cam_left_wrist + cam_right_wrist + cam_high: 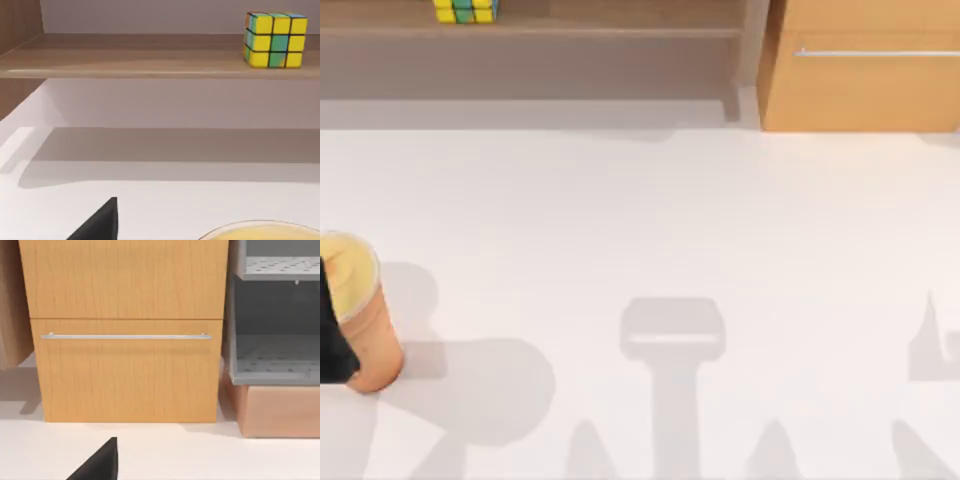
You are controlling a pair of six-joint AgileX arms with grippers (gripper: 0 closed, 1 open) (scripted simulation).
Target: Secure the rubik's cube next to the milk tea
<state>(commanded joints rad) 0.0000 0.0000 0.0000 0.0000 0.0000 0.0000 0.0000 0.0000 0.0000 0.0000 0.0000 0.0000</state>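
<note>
The rubik's cube (466, 10), with yellow, green and blue stickers, sits on the wooden shelf (570, 30) at the back left of the table; it also stands on the shelf board (125, 55) as the rubik's cube (275, 40) in the left wrist view. The milk tea (360, 315), an orange-tan cup with a creamy top, stands at the table's left edge, far in front of the shelf. A dark part of my left gripper (330, 345) lies against the cup's left side. The cup's lid rim (260, 231) shows just in front of the left gripper (100, 224).
A wooden drawer cabinet (865, 70) with a metal handle (125, 336) stands at the back right, a grey rack (275, 325) beside it. A dark part of my right gripper (100, 464) faces the cabinet. The white table (670, 220) stretches between shelf and cup.
</note>
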